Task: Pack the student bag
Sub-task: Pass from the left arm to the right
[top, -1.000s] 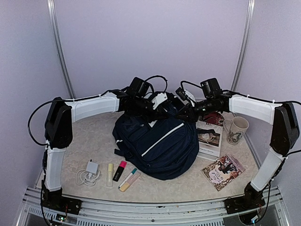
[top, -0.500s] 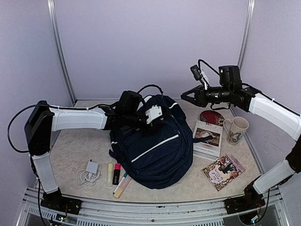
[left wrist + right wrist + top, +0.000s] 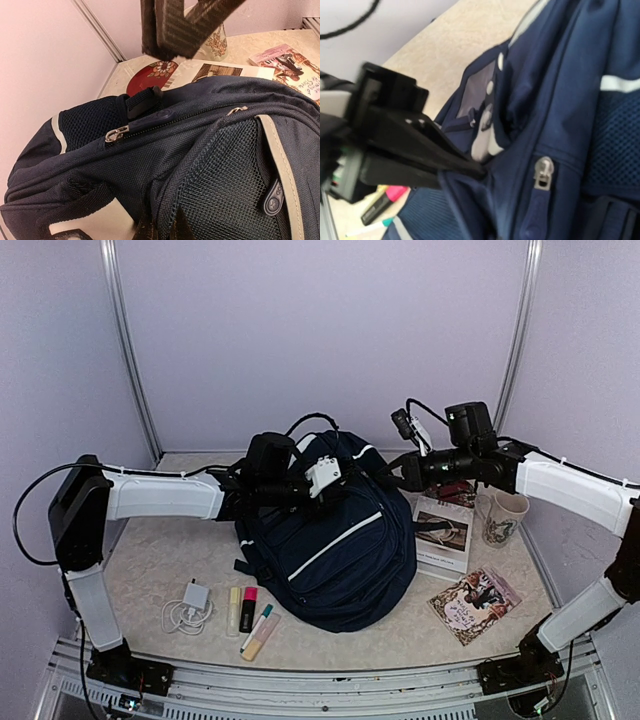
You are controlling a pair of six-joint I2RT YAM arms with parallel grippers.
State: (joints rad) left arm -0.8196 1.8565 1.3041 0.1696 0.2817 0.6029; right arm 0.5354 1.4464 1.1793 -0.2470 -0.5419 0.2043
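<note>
Both arms reach inward above the large dark navy fabric backpack [image 3: 340, 550] at the table's [image 3: 170, 540] centre. The left gripper [image 3: 335, 490] pinches its top fabric, seen plainest from the right wrist; whether the right gripper [image 3: 392, 472] is spread or pressed together is unclear.

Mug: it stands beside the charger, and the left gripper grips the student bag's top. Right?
No. The mug stands beside the books, across the student bag from the charger, as the top external view shows. The left gripper does grip the bag's top.
</note>
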